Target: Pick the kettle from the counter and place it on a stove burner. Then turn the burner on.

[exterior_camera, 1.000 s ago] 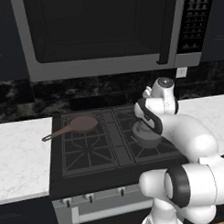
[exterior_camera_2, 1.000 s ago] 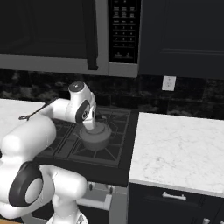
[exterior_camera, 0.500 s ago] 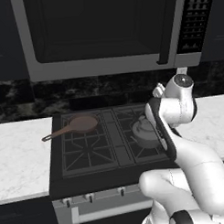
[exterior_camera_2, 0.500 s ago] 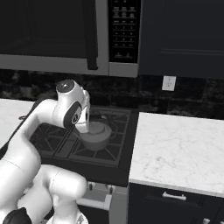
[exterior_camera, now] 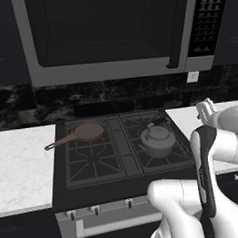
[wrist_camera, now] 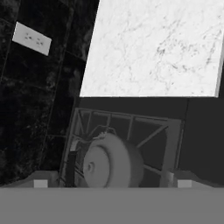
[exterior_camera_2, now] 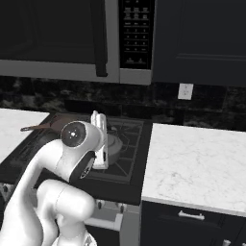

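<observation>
Cooktop (exterior_camera: 120,162): one kettle (exterior_camera: 155,139) on burner (exterior_camera: 153,144), one frying pan (exterior_camera: 81,133)

base views flank stove (exterior_camera: 117,155), hand view overhead, sharing kettle (wrist_camera: 111,162)

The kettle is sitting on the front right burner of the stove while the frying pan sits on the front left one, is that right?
Not quite. The frying pan sits on the back left burner, not the front left, as the left base view shows. The kettle is on the front right burner of the stove.
</observation>
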Available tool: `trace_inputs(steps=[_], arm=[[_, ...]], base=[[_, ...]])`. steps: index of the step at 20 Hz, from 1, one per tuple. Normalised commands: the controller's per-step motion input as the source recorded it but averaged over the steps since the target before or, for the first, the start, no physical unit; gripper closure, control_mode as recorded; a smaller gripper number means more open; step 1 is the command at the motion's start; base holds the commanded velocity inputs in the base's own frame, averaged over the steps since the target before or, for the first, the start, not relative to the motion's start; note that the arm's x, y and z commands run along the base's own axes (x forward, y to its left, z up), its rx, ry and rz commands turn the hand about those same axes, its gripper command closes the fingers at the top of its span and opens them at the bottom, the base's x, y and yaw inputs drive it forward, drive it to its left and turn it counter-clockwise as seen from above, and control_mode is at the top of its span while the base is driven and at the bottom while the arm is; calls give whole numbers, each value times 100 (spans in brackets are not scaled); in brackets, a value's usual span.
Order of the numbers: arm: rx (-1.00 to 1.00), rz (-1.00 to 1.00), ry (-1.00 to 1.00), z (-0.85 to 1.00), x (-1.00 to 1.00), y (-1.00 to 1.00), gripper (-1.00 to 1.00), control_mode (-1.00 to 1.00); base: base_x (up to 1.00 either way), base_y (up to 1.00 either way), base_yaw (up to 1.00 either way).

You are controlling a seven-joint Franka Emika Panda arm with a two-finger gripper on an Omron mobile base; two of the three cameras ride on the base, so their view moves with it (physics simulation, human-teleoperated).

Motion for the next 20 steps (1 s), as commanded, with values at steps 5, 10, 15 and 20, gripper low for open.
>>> trace_inputs(steps=[5, 10, 15, 20], arm=[[-1, 9, -9, -35, -100, -85, -100, -100], [-16, 30, -1, -68, -100, -51, -100, -100], [-38, 46, -4, -99, -85, -1, -100, -100], [-50, 52, -12, -100, -33, 35, -100, -100]], base=[[0, 0, 0], [0, 0, 0], [0, 0, 0], [0, 0, 0]])
